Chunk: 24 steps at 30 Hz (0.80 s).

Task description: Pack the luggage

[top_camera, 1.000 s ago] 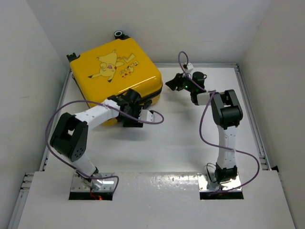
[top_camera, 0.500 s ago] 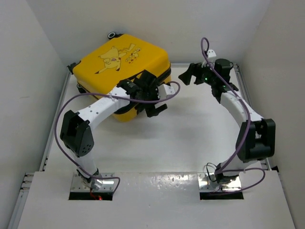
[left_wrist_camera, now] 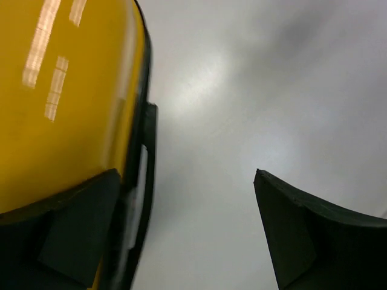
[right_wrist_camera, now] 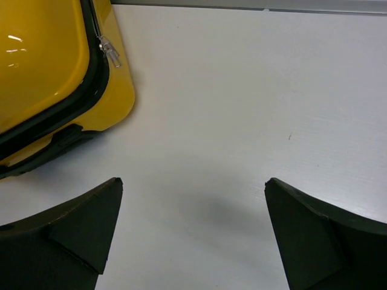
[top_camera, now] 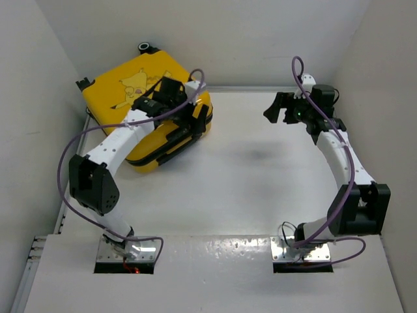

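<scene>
The luggage (top_camera: 114, 98), a yellow hard-shell suitcase with a cartoon print and black trim, lies closed and flat at the back left of the table. My left gripper (top_camera: 193, 120) is open at its right edge. In the left wrist view one finger overlaps the yellow shell (left_wrist_camera: 60, 90) and the other hangs over bare table, with nothing between the fingertips of that gripper (left_wrist_camera: 186, 175). My right gripper (top_camera: 277, 109) hovers open at the back right, well apart from the case. In the right wrist view the gripper (right_wrist_camera: 193, 181) holds nothing, and the luggage corner (right_wrist_camera: 42, 60) with its zipper pull (right_wrist_camera: 109, 51) shows at top left.
The white table (top_camera: 260, 169) is boxed in by white walls on three sides, with a low rail (top_camera: 345, 156) along its right edge. Purple cables loop along both arms. The luggage wheels (top_camera: 144, 47) point toward the back wall.
Both grippers have opened wide. The luggage has turned and slid left toward the wall, the left arm swinging over it. The right arm has moved up and to the right.
</scene>
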Each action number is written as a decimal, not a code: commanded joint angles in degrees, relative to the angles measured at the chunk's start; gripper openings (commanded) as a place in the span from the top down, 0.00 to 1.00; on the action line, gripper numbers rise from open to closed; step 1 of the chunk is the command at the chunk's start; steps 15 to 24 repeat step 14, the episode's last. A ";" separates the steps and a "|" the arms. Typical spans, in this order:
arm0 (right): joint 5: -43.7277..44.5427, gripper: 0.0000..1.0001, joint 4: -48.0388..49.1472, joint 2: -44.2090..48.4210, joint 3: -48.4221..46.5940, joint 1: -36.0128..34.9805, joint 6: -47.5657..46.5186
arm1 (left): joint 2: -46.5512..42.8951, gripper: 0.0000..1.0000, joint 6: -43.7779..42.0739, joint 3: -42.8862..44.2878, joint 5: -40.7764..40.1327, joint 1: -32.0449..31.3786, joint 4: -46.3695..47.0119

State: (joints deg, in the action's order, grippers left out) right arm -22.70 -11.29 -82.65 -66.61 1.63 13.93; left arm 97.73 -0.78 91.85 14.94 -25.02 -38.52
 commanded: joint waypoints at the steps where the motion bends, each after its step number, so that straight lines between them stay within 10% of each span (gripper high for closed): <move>1: 0.46 0.00 0.39 1.44 0.17 -0.22 -0.84 | -4.39 0.00 -0.36 2.72 -8.79 4.89 11.27; 24: -0.33 0.00 2.85 1.79 -1.06 -0.22 0.22 | -9.40 0.00 -2.66 4.02 -13.10 3.12 12.60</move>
